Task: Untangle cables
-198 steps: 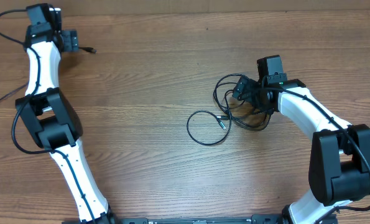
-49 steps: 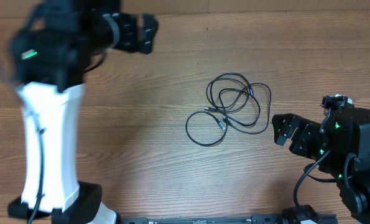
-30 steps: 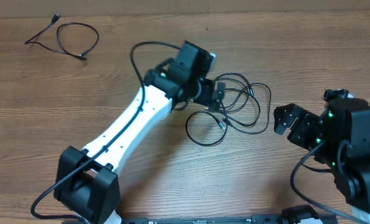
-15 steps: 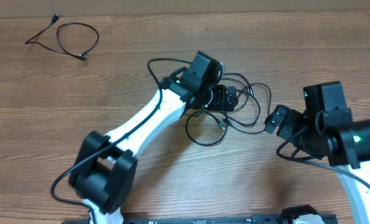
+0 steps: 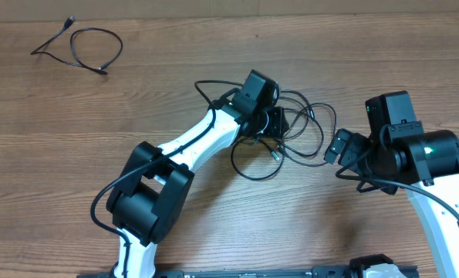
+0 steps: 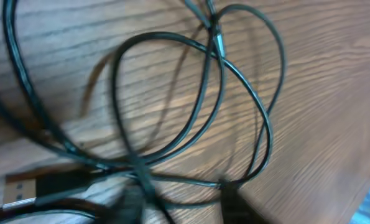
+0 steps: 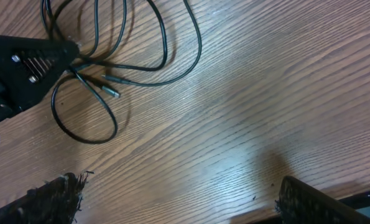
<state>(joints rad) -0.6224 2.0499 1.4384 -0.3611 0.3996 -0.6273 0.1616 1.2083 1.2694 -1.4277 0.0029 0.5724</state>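
Observation:
A tangle of black cables (image 5: 318,131) lies mid-table, with one loop (image 5: 254,161) spreading to the lower left. My left gripper (image 5: 275,122) is down on the tangle's left side. In the left wrist view the cables (image 6: 203,118) fill the frame, and a strand crosses between my blurred fingertips (image 6: 234,202), which are cut off by the bottom edge. My left gripper (image 6: 185,208) may or may not be pinching that strand. My right gripper (image 5: 341,147) hovers just right of the tangle, open and holding nothing. In its own view the right gripper (image 7: 185,205) spans bare wood, with the cables (image 7: 172,56) ahead.
A separate black cable (image 5: 86,48) lies coiled at the far left back corner. A metal-tipped plug (image 7: 112,92) and a flat plug (image 6: 17,190) rest on the wood. Thick black wires run along both arms.
My left arm swung in from the back left onto the tangle, and its jaws have drawn closer together. My right arm moved up and away from the tangle to just off its right edge, still open.

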